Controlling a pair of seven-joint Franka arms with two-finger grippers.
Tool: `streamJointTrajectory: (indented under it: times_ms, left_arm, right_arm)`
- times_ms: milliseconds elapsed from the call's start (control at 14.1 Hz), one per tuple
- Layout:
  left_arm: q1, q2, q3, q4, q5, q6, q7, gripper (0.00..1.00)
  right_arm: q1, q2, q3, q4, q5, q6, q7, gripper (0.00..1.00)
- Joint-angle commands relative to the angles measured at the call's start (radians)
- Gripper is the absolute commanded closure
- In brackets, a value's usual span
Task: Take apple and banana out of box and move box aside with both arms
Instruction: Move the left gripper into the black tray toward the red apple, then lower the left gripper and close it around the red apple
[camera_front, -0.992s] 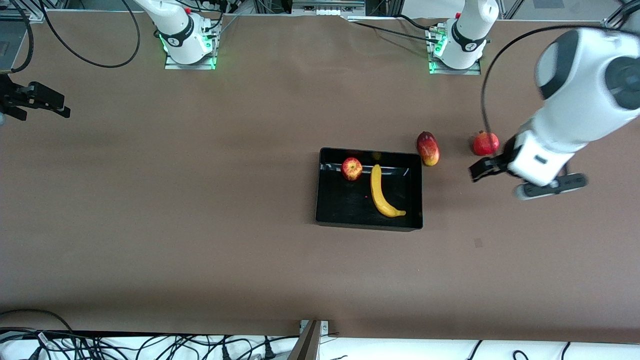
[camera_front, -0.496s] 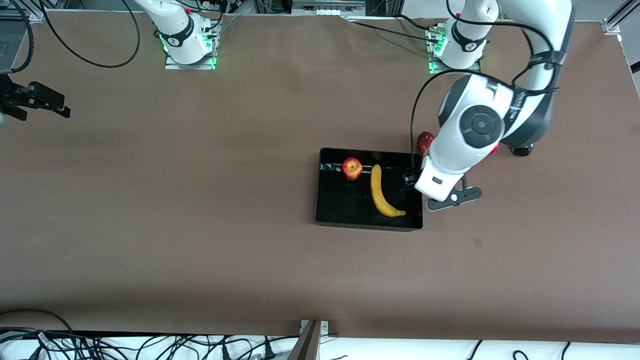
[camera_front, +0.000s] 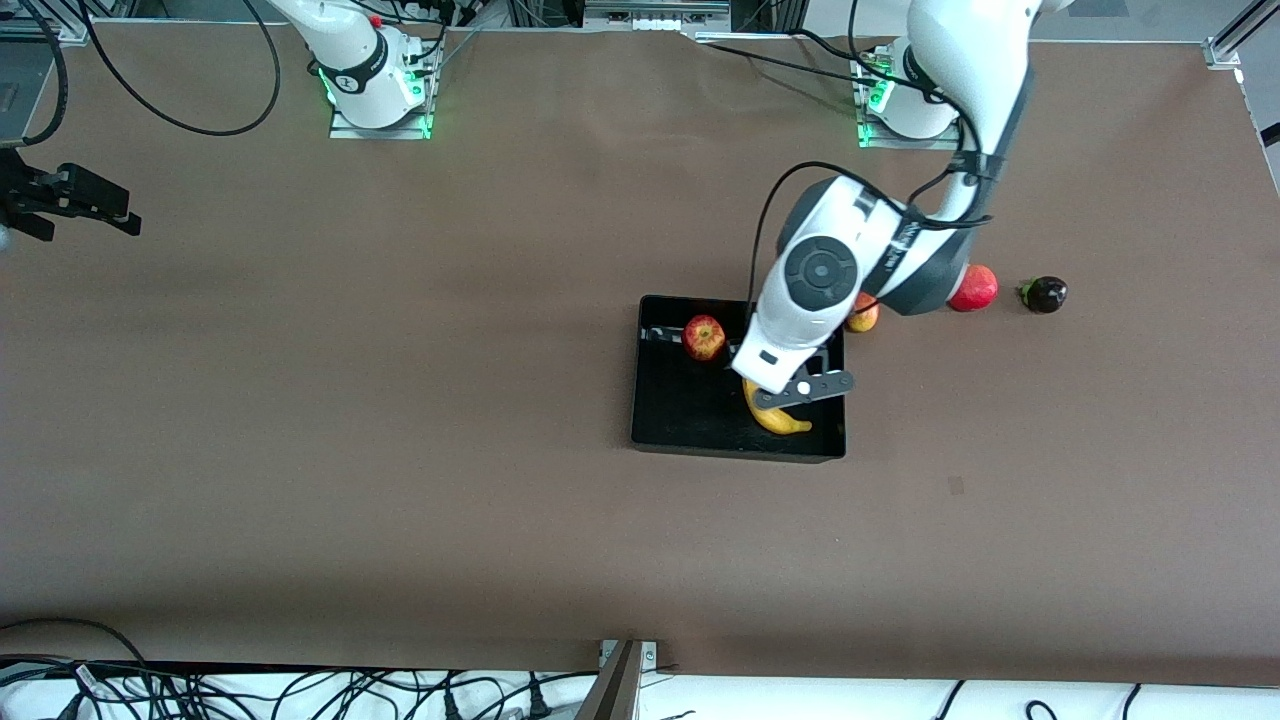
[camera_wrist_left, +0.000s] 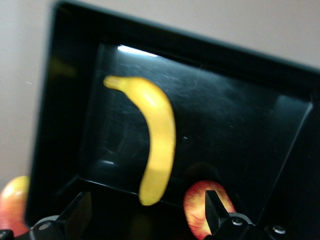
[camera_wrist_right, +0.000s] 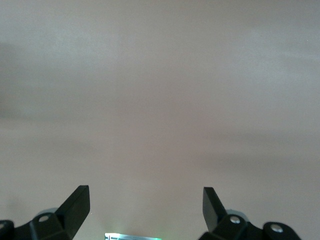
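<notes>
The right gripper (camera_front: 70, 200), a black two-finger unit, hovered over bare brown table at the right arm's end, well apart from all the fruit; that arm waited. In the right wrist view its fingers (camera_wrist_right: 75, 202) were spread wide with nothing between them.

The shallow glossy black plastic box (camera_front: 660, 400) sat on the table toward the left arm's end. Inside it, the small round red apple with yellow patches (camera_front: 704, 337) lay close to the wall farthest from the front camera. Beside it lay the long curved yellow banana (camera_front: 785, 420), mostly covered by the left arm in the front view, with only its nearer end showing.

The left gripper (camera_wrist_left: 145, 220) hung over the box, above the banana, fingers spread and empty. In the left wrist view the banana (camera_wrist_left: 157, 145) ran lengthwise between the open fingers (camera_wrist_left: 75, 212), with the apple (camera_wrist_left: 200, 207) just beside one fingertip. This placement probably prepared a descent onto the apple; the wide spread would clear its thickness.

Outside the box, toward the left arm's end, lay a red-yellow mango (camera_front: 862, 315) partly hidden by the arm, a red pomegranate (camera_front: 975, 288), and a small dark round fruit (camera_front: 1044, 293).

No legible brand, label or writing was visible on the items.
</notes>
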Motion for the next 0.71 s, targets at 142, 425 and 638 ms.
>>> streamJointTrajectory:
  times_ms: [142,425,638]
  left_arm:
    - [-0.078,0.064,0.014,0.003,-0.007,0.045,-0.037,0.00]
    - [-0.095,0.096,0.005,-0.006,-0.018,0.094,-0.040,0.00]
    - [-0.096,0.111,-0.009,-0.017,-0.021,0.131,-0.060,0.00]
  right_arm:
    - [-0.010,0.009,0.007,0.022,0.020,-0.019,-0.002,0.00]
    - [-0.010,0.007,0.007,0.022,0.020,-0.019,-0.001,0.00]
    - [-0.011,0.007,0.007,0.022,0.020,-0.019,-0.001,0.00]
